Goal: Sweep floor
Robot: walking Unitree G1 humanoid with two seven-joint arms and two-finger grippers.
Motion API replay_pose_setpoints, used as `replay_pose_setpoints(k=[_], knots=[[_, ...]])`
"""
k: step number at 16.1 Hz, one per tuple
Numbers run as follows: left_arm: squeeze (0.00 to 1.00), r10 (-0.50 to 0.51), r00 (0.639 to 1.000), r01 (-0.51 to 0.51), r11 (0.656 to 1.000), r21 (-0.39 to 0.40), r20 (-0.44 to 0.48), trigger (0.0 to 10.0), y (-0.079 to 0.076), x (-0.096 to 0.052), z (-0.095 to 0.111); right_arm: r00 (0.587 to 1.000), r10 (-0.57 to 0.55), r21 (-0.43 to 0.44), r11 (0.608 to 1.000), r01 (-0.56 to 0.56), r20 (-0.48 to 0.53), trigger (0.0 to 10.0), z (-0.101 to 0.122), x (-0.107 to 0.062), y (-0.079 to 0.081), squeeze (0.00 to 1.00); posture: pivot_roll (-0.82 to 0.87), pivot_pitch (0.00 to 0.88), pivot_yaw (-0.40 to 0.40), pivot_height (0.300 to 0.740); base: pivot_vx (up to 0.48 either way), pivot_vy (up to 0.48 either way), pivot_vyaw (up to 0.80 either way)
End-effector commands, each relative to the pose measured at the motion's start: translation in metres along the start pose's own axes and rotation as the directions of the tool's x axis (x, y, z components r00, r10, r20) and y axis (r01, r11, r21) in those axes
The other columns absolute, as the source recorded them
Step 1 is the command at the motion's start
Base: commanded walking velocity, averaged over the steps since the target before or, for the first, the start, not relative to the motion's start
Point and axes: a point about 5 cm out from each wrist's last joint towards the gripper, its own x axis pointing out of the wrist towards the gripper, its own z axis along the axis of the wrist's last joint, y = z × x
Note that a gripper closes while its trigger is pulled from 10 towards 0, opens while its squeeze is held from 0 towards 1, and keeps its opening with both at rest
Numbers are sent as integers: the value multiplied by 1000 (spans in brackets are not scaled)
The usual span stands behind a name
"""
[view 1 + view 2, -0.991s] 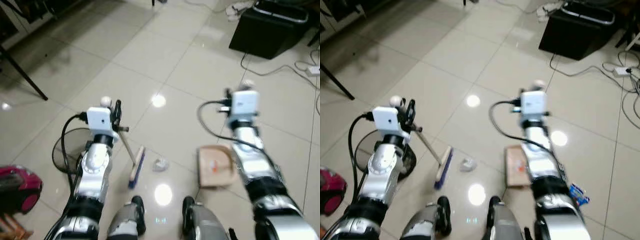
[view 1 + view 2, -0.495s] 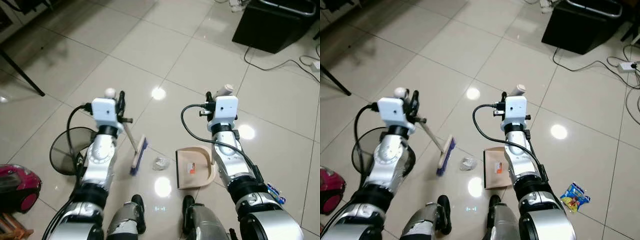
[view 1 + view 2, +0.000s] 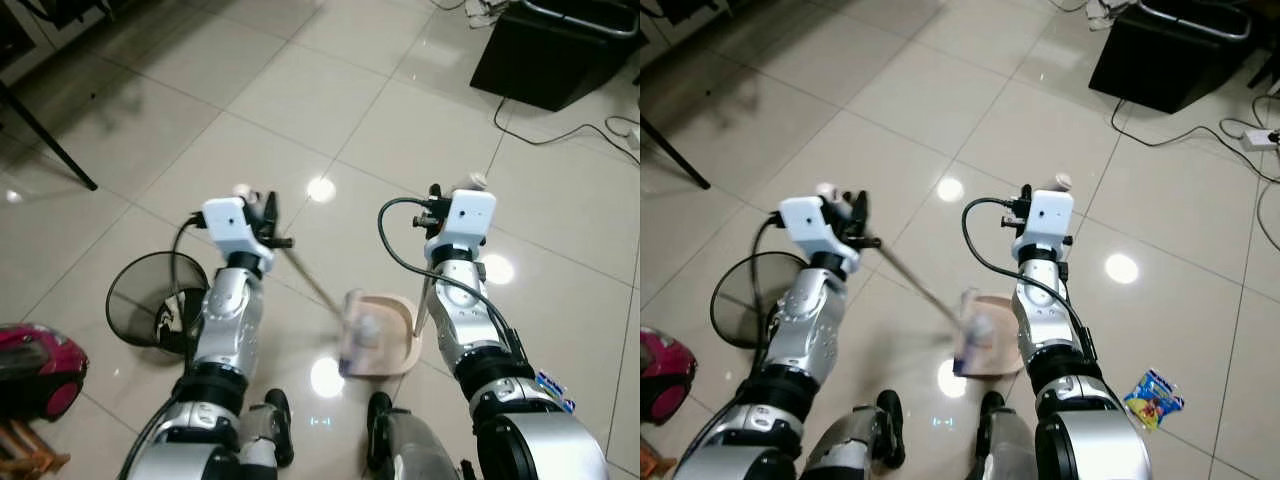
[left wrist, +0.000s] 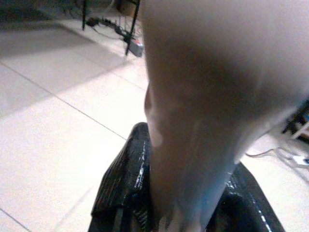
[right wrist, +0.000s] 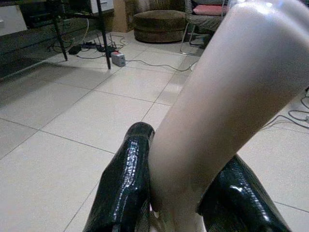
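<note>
Left gripper point(image 4: 159, 193), clamping the broom point(image 3: 352, 335), has swept the scrap rightward into the dustpan point(image 3: 395, 350), which the right gripper point(image 5: 176, 193) grips by its handle.

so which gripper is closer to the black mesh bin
Left. The left gripper, holding the broom handle, is just above and beside the mesh bin. The right gripper, holding the dustpan handle, is farther off across the floor.

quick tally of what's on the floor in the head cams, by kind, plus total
Brooms: 1, the broom
Dustpans: 1, the dustpan
Wire baskets: 1, the black wire bin
Black boxes: 1, the black box
Snack packets: 1, the blue packet
Vacuums: 1, the red vacuum
Total: 6
</note>
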Motion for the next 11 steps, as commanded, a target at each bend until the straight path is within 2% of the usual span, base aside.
replay_pose_setpoints(k=[1,3,5,6,7,8,9,11], knots=[[0,-61,998,60,994,-93,-6,10000,-11,3,0,999,-26,48,998,27,-22,10000,-4,-1,-2,0,18,246,15,740,0,0,0],[0,-119,992,124,983,-136,43,10000,-18,10,12,999,-42,77,996,44,-25,10000,-4,-1,-10,0,18,223,14,740,0,0,0],[0,-238,964,243,970,-28,115,10000,-18,19,38,997,-75,83,994,75,-2,10000,-6,-7,-29,0,1,173,26,740,0,0,0],[0,-261,958,264,965,-8,116,10000,-17,20,42,997,-83,83,993,83,2,10000,-7,-8,-32,0,-1,169,28,740,0,0,0],[0,-304,946,300,953,46,110,10000,-16,22,48,995,-99,88,991,99,5,10000,-7,-11,-38,0,-4,155,33,740,0,0,0],[0,-390,917,373,913,167,84,10000,-14,23,54,992,-129,104,986,127,11,10000,-7,-13,-46,0,-9,138,37,740,0,0,0],[0,-419,904,396,894,209,79,10000,-10,24,61,990,-138,108,985,135,23,10000,-5,-16,-52,0,-10,121,42,740,0,0,0],[0,-370,923,341,913,224,102,10000,2,28,71,986,-164,119,980,159,29,10000,-3,-19,-63,0,2,94,40,740,0,0,0]])
